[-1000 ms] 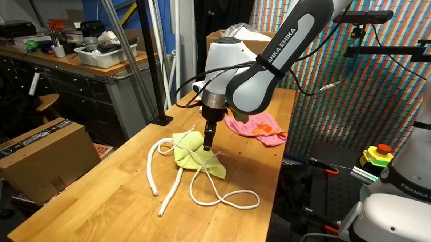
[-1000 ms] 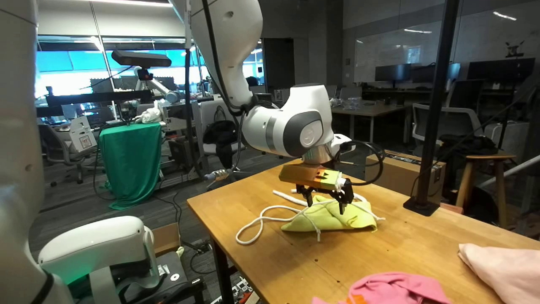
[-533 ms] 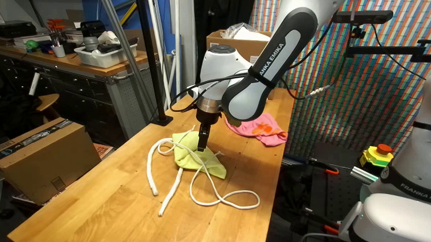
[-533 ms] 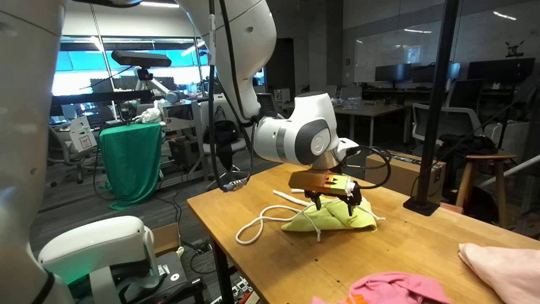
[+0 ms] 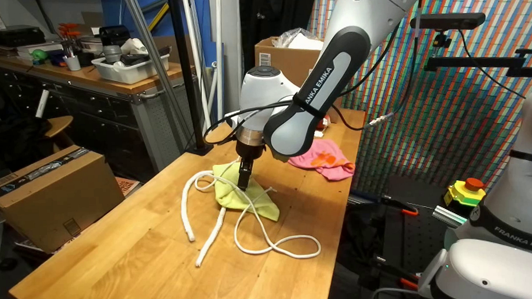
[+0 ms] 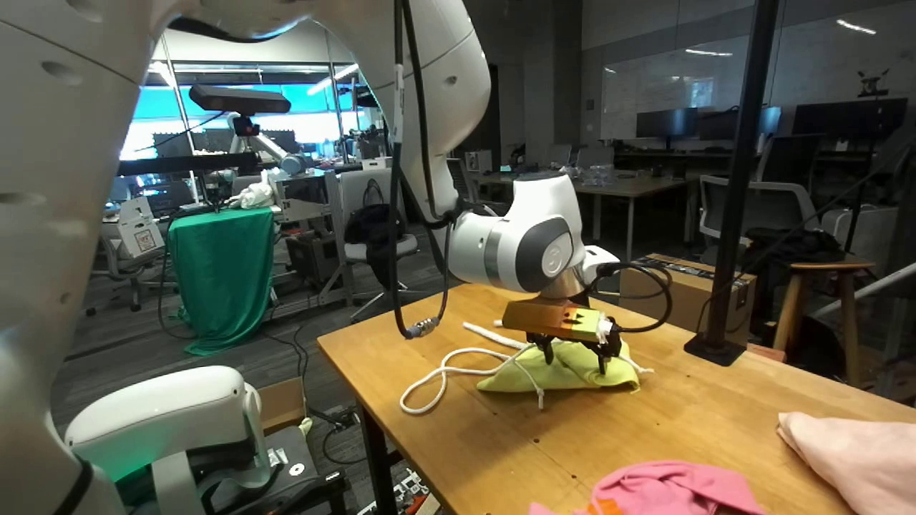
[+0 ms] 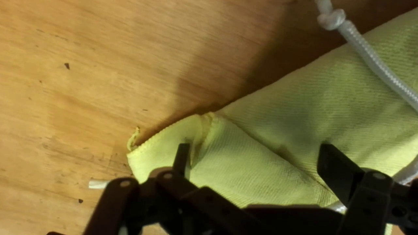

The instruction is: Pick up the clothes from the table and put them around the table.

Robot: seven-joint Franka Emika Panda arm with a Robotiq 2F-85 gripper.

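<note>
A crumpled yellow-green cloth [image 5: 265, 208] lies on the light-wood table [image 5: 140, 263] with white cord draped over it. Right above that cloth hangs my gripper [image 6: 576, 365], pointing down. In the wrist view the gripper [image 7: 255, 147] is open, its two fingers wide apart over the folded cloth [image 7: 254, 176]. Whether the fingertips touch the fabric I cannot tell. A pink cloth with orange patches [image 5: 320, 158] rests farther along the table, also visible as the pink cloth [image 6: 673, 490] in an exterior view. Near it sits a pale cream-pink cloth [image 6: 859, 458], cut off by the frame edge.
Thick white rope [image 5: 184, 211] runs out from beside and under the yellow-green cloth. A thin white cord [image 5: 318, 246] crosses over it and loops onto the wood. A black post [image 6: 730, 179] stands at the table's edge. A cardboard box [image 5: 289, 65] is behind the arm.
My gripper has come down and shifted across the yellow-green cloth, toward the left in an exterior view, staying open. The cloths and ropes have not moved.
</note>
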